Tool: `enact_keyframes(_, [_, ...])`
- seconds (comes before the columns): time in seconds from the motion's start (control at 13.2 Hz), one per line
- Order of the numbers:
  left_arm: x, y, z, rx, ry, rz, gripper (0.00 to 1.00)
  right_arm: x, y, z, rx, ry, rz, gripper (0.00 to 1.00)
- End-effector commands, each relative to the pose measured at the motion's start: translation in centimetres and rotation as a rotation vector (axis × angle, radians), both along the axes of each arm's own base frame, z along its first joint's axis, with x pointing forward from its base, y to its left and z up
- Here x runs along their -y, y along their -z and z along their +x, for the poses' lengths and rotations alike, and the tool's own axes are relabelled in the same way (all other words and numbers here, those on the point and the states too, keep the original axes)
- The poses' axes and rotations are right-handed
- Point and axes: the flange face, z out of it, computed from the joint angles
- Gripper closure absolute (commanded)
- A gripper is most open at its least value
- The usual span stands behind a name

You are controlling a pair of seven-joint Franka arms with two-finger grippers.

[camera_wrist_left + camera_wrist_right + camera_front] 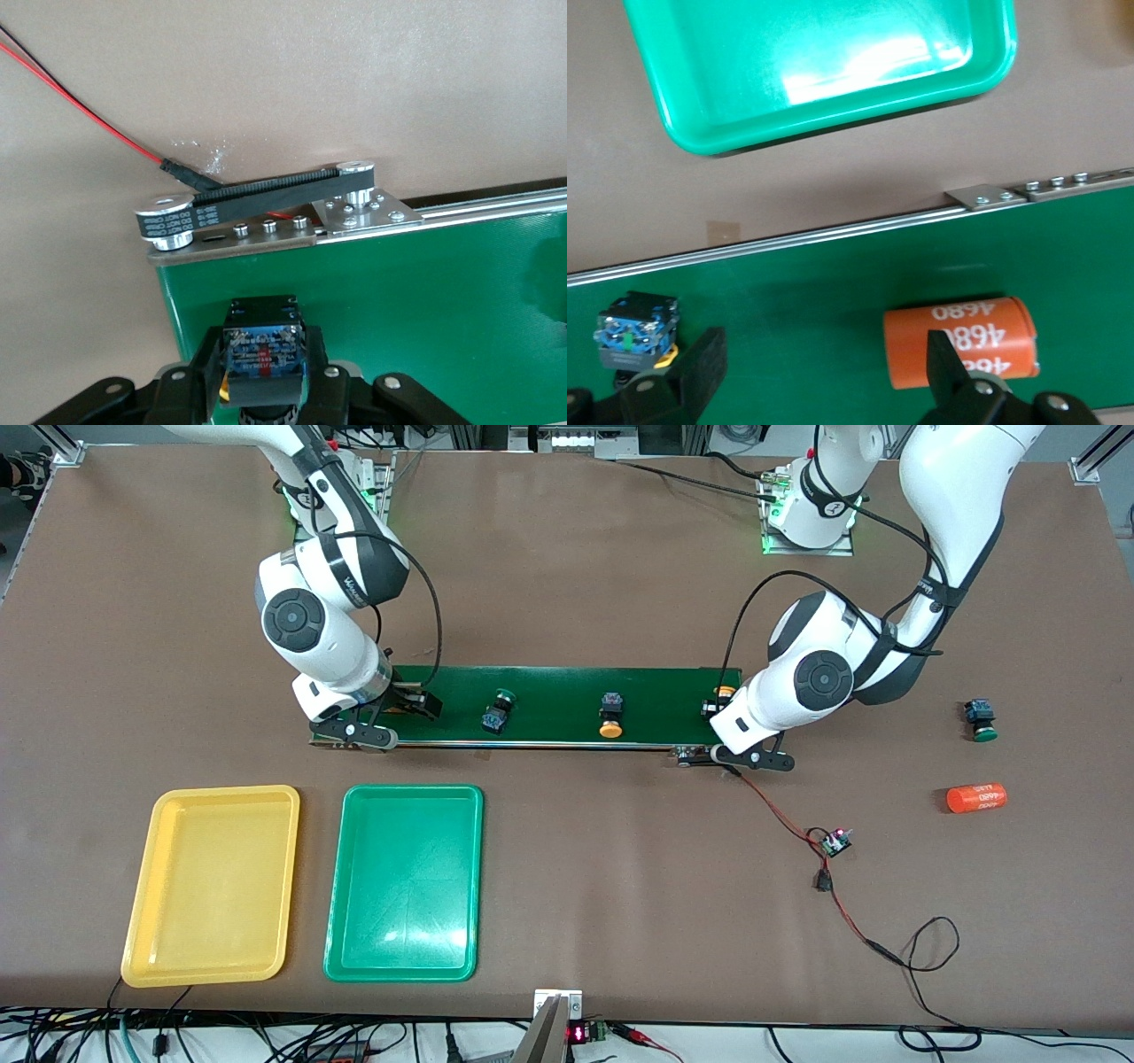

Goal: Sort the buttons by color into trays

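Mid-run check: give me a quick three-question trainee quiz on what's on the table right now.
1. True or false: the yellow tray already holds a button.
2. How many buttons lie unheld on the conveyor belt? A) one B) two C) three
3. Fill in: the left gripper is shut on a held button whose cap is ____.
Key: 1 false. 2 B: the green-capped button and the yellow-capped button. 3 yellow.

This is a robot lab. Two white robot arms are bolted to a big brown table point(567, 558), with a small green conveyor belt point(567, 704) and loose wires point(850, 921) on it.
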Motion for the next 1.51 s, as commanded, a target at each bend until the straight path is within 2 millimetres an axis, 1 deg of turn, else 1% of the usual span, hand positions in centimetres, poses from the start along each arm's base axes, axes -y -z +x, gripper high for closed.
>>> enact_keyframes(0.0, [0.3, -0.2, -0.3, 0.013, -0.010, 0.020, 0.77, -2.0, -0.8, 0.1, 0.021, -0.028, -0.006, 0.00])
enact_keyframes(0.08, [0.5, -0.3, -0.3, 0.011, -0.021, 0.025, 0.25, -2.7, -1.0, -0.1, 0.026, -0.041, -0.006, 0.00])
enact_keyframes(0.15, [0.6, -0.6, -0.3, 0.013, -0.019, 0.028, 0.00, -3.6, -1.5, -0.2, 0.036, -0.059, -0.005, 0.00])
enact_keyframes(0.23, [0.6, -0.9, -0.3, 0.013, -0.019, 0.032, 0.00, -3.7, -2.1, 0.1, 0.051, -0.067, -0.007, 0.00])
enact_keyframes(0.3, [0.7, -1.2, -0.3, 0.006, -0.017, 0.036, 0.00, -3.3, -2.7, 0.7, 0.066, -0.066, -0.005, 0.00])
enact_keyframes(0.38, [0.5, -1.6, -0.2, 0.005, -0.019, 0.041, 0.00, -2.6, -3.4, 0.3, 0.030, -0.087, -0.034, 0.00])
enact_keyframes(0.45, [0.3, -2.3, 0.0, 0.012, -0.022, 0.045, 0.00, -2.7, -6.5, -1.6, -0.026, -0.139, -0.073, 0.00])
enact_keyframes(0.53, [-0.1, -2.6, 0.3, 0.012, -0.029, 0.048, 0.00, -2.4, -7.0, -2.6, -0.088, -0.179, -0.097, 0.00])
enact_keyframes(0.61, [-0.4, -3.2, 0.6, 0.005, -0.034, 0.053, 0.00, -2.6, -7.4, -3.2, -0.105, -0.242, -0.095, 0.00])
enact_keyframes(0.68, [-0.9, -3.9, 1.2, 0.003, -0.032, 0.057, 0.00, -2.8, -7.6, -3.8, -0.126, -0.259, -0.105, 0.00])
enact_keyframes(0.83, [-2.2, -5.0, 2.3, -0.013, -0.051, 0.068, 0.00, -4.0, -7.2, -4.8, -0.148, -0.290, -0.113, 0.00])
enact_keyframes(0.91, [-3.0, -5.1, 2.7, -0.023, -0.064, 0.070, 0.00, -4.9, -7.0, -5.3, -0.148, -0.301, -0.108, 0.00])
enact_keyframes(0.98, [-4.3, -4.9, 3.2, -0.028, -0.089, 0.070, 0.00, -6.1, -6.2, -5.9, -0.157, -0.313, -0.097, 0.00])
enact_keyframes(1.06, [-5.2, -4.9, 3.5, -0.030, -0.105, 0.069, 0.00, -6.9, -5.6, -6.1, -0.145, -0.319, -0.086, 0.00])
enact_keyframes(1.14, [-6.4, -5.0, 3.9, -0.028, -0.124, 0.068, 0.00, -7.1, -4.4, -6.0, -0.154, -0.310, -0.084, 0.00])
enact_keyframes(1.21, [-7.3, -5.2, 4.4, -0.022, -0.140, 0.067, 0.00, -7.1, -3.7, -5.8, -0.154, -0.297, -0.082, 0.00])
enact_keyframes(1.29, [-7.8, -5.8, 4.9, -0.013, -0.156, 0.065, 0.00, -6.7, -3.4, -5.4, -0.157, -0.253, -0.084, 0.00])
enact_keyframes(1.36, [-8.4, -5.7, 4.9, -0.026, -0.158, 0.072, 0.00, -6.0, -3.1, -5.1, -0.169, -0.206, -0.093, 0.00])
enact_keyframes(1.44, [-9.5, -5.7, 5.0, -0.047, -0.170, 0.081, 0.00, -4.7, -2.9, -4.3, -0.174, -0.155, -0.097, 0.00])
